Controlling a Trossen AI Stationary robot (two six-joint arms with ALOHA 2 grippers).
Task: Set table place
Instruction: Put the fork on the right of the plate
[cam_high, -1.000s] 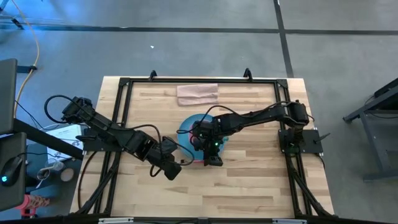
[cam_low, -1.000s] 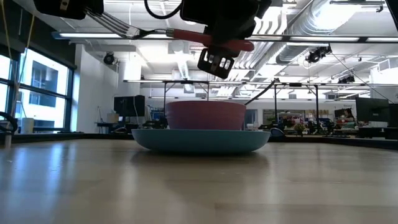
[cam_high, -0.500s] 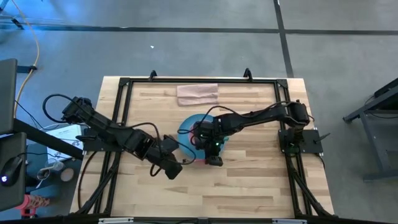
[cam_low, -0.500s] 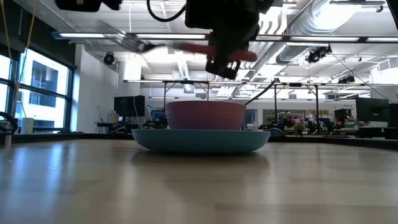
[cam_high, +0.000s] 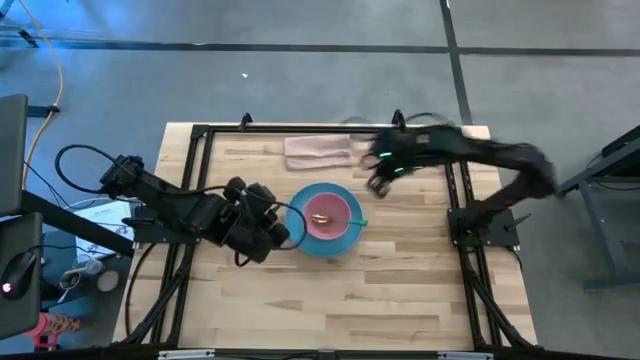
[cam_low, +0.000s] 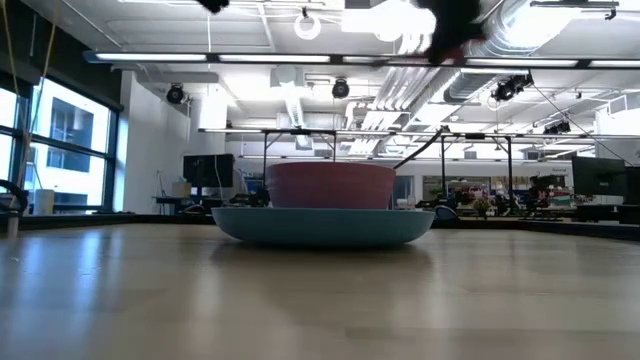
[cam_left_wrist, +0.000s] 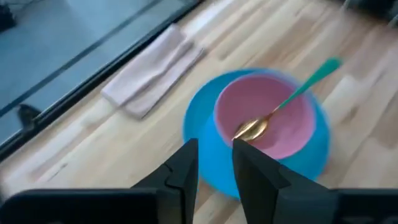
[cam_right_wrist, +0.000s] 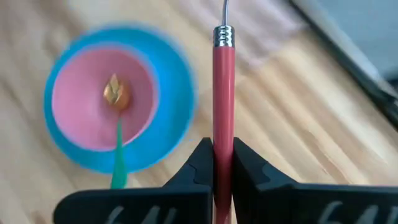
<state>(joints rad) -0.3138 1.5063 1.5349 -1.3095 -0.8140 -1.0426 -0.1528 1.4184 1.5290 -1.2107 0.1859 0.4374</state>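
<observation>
My right gripper (cam_right_wrist: 222, 163) is pinched on the fork's pink handle (cam_right_wrist: 222, 99) to carry it, while my left gripper (cam_left_wrist: 214, 163) waits empty, fingers apart, by the plate (cam_high: 296, 216).

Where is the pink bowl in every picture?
High view: pink bowl at table centre, on the blue plate.
Low view: centre, on the plate.
Left wrist view: right of centre.
Right wrist view: left side.
Shared landmark: the gold spoon inside it, hidden in the low view.

light: bright, ceiling strips (cam_low: 300, 60) | glare: overhead | blur: moving arms, wrist views
</observation>
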